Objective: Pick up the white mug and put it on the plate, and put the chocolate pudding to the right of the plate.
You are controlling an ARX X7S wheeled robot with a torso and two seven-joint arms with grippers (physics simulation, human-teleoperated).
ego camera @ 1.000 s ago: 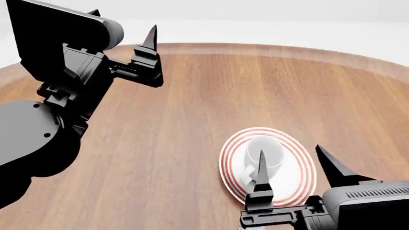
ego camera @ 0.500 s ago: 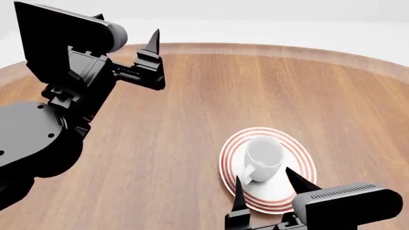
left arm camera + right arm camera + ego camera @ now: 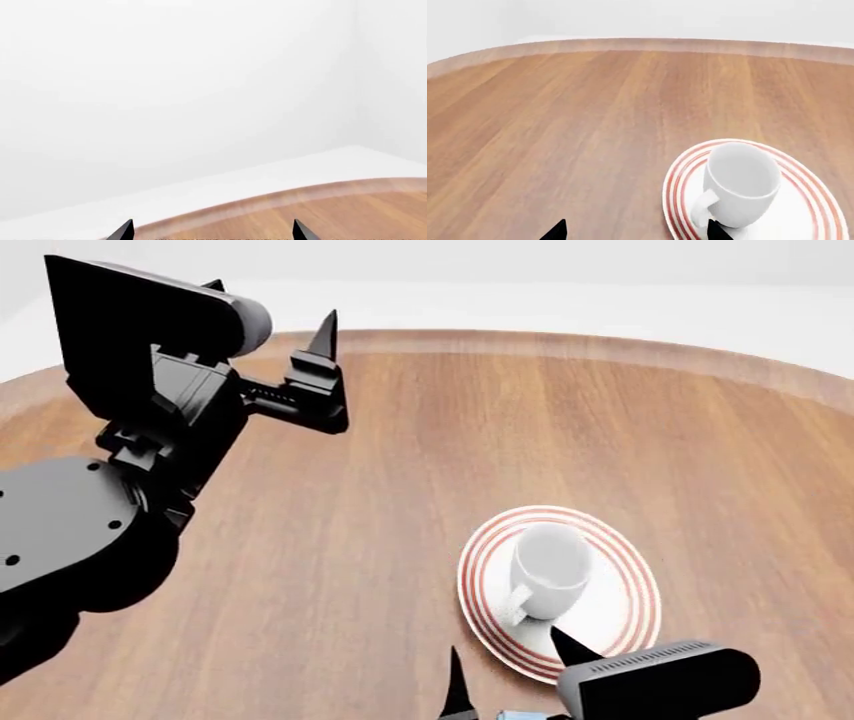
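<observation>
the white mug (image 3: 549,570) is sitting upright on the plate (image 3: 627,625); both hands are released; the chocolate pudding is partly showing beside the right gripper, placement outstanding.

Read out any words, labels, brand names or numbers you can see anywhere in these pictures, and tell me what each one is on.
No readable text in any view.
The glossy white ceramic mug is unmarked.
The round white plate with red rings carries only rings, no lettering.
The wooden table shows only grain.
The black left gripper and right gripper bear no legible markings.
</observation>
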